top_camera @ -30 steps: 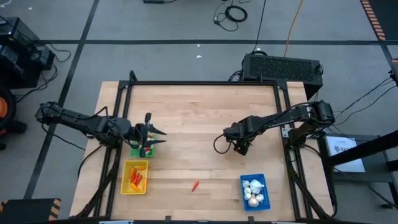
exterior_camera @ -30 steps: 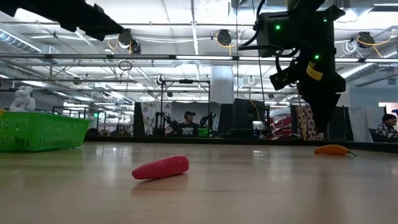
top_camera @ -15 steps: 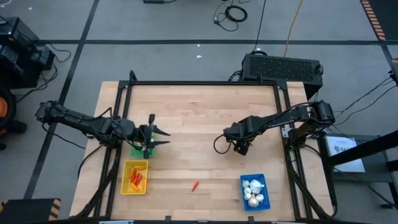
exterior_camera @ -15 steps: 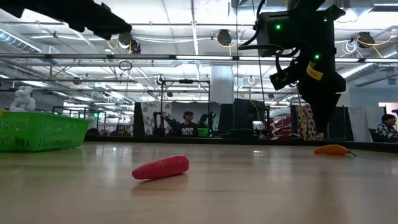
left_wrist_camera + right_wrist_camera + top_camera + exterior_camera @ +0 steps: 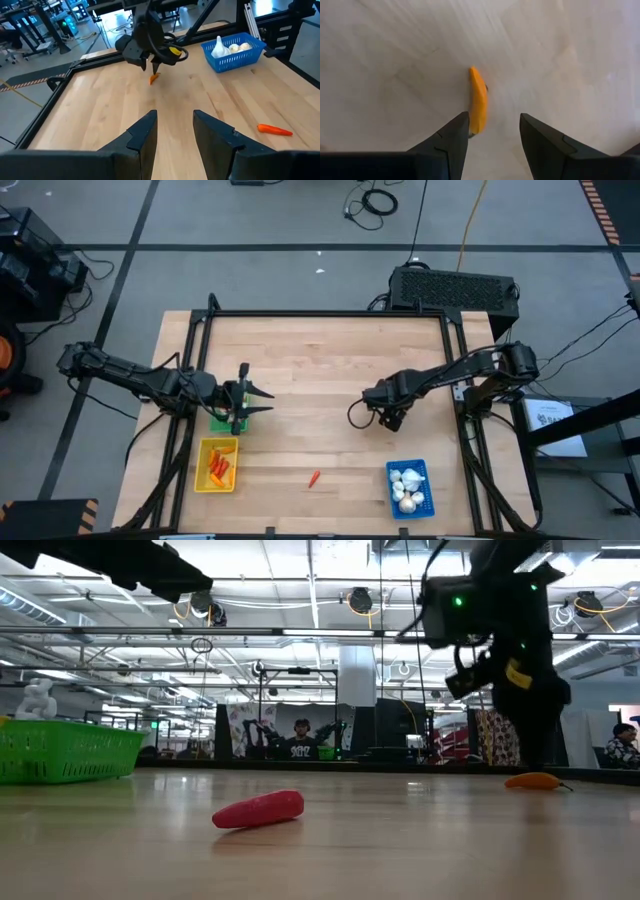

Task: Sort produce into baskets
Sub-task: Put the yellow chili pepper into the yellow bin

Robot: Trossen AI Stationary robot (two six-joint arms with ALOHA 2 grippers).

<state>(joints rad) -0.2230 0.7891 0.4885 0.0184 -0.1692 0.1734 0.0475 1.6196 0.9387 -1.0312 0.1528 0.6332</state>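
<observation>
Right claw (image 5: 490,132) has been moved a bit over the orange piece (image 5: 478,101), fingers apart, nothing held; pickup seems next. Left claw (image 5: 172,135) is held open and empty above the surface (image 5: 320,370).

Light wooden table (image 5: 320,360) with black frame rim. Black perforated box (image 5: 455,288) beyond far edge. Cables (image 5: 375,202) on grey floor. Low view: person in dark shirt (image 5: 300,743) in background, another person (image 5: 622,747) at room's edge, ceiling lights.
</observation>
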